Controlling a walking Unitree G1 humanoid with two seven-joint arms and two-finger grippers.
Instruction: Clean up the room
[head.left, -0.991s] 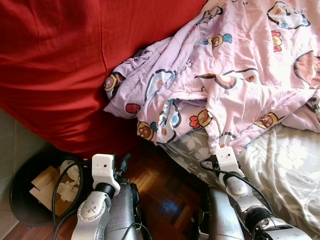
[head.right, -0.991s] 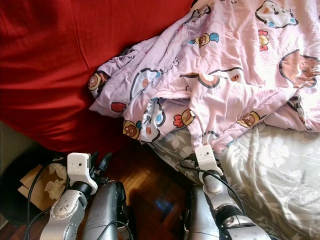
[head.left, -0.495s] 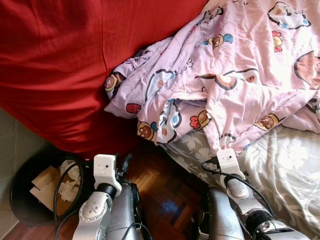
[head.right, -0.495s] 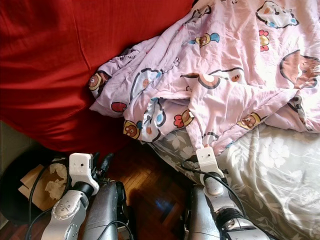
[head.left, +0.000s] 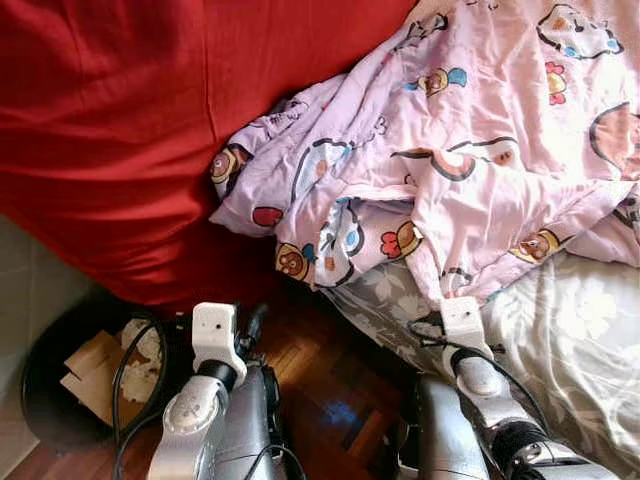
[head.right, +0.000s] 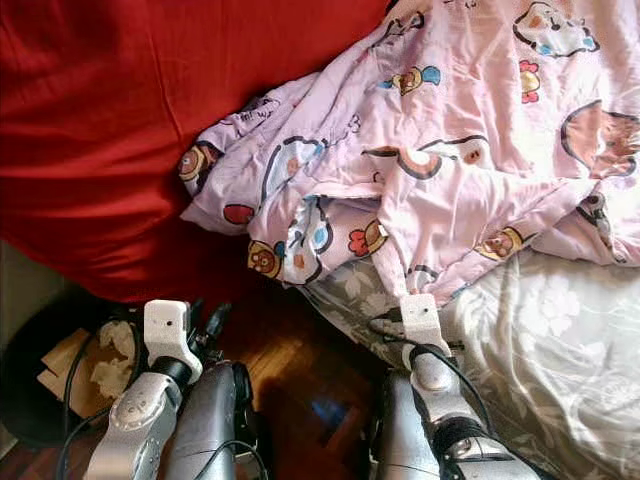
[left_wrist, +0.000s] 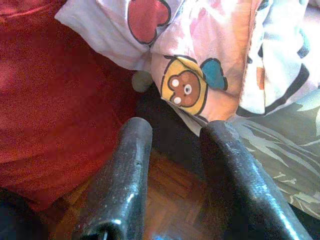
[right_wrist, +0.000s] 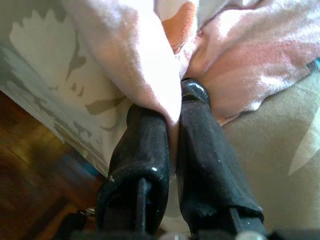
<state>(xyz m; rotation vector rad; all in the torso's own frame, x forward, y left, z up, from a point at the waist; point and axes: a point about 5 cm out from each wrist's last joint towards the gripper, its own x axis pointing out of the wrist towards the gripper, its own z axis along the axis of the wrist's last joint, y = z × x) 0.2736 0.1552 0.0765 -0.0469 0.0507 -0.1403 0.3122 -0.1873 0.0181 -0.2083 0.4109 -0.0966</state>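
A pink cartoon-print blanket (head.left: 450, 150) lies crumpled over the bed's grey floral sheet (head.left: 570, 340), its lower edge hanging at the bed's side. My right gripper (right_wrist: 172, 107) is shut on a fold of that pink edge, and the cloth is pinched between the two black fingers (right_wrist: 145, 145). My left gripper (left_wrist: 177, 132) is open and holds nothing. It hovers high over the wooden floor (head.left: 330, 390), short of the blanket's hanging corner with a bear print (left_wrist: 187, 87) and beside the red cover (head.left: 110, 130).
A large red cover or cushion fills the left and back. A black bin (head.left: 40, 390) with cardboard and crumpled tissues (head.left: 95, 365) stands on the floor at my left, close to the left arm. A narrow strip of dark parquet lies between bin and bed.
The right wrist has shifted slightly toward me, still pinching the blanket edge. The left arm has edged a little to the right. The blanket otherwise lies as before.
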